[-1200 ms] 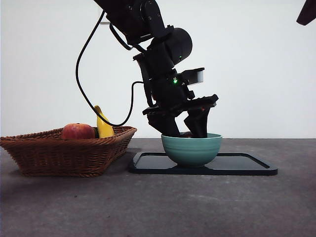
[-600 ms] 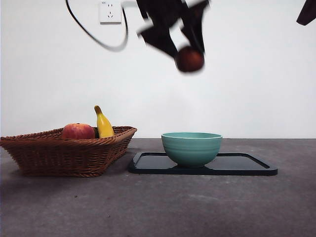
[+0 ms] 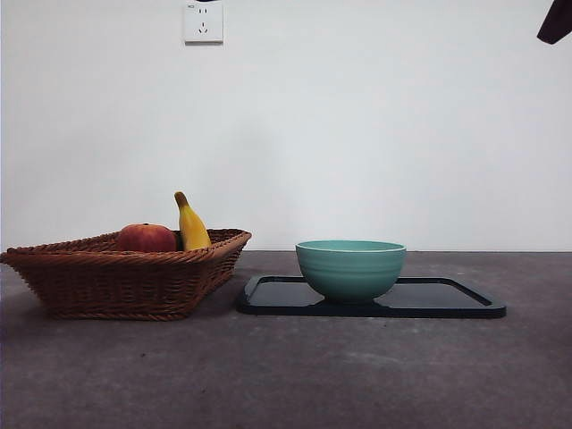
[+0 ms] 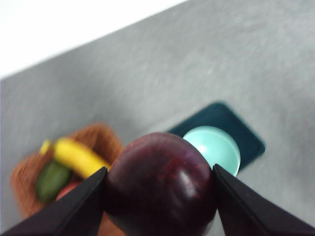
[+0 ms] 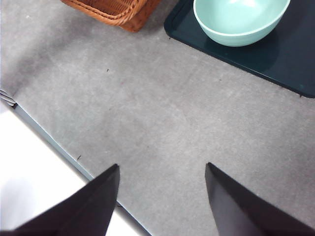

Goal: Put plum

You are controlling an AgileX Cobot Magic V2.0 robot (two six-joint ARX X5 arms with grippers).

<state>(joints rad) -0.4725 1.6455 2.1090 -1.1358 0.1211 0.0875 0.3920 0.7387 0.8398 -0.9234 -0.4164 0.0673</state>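
The plum (image 4: 160,184), dark maroon and glossy, fills the left wrist view, with my left gripper (image 4: 158,196) shut on it high above the table. Far below it lie the teal bowl (image 4: 212,147) on its dark tray (image 4: 248,140) and the wicker basket (image 4: 101,137). From the front, the plum and the left gripper are out of view above the picture; the teal bowl (image 3: 350,268) stands on the tray (image 3: 447,299). My right gripper (image 5: 161,196) hangs open over bare table, showing only as a black tip (image 3: 556,22) at a top corner.
The wicker basket (image 3: 125,281) at the left holds a red fruit (image 3: 146,238) and a yellow banana (image 3: 190,225). A green item (image 4: 51,179) also lies in it in the left wrist view. A wall socket (image 3: 203,20) is on the back wall. The table's edge (image 5: 54,142) runs near the right gripper.
The left arm has risen out of the bowl with the plum in its jaws and left the front view through the top. The right arm has stayed still.
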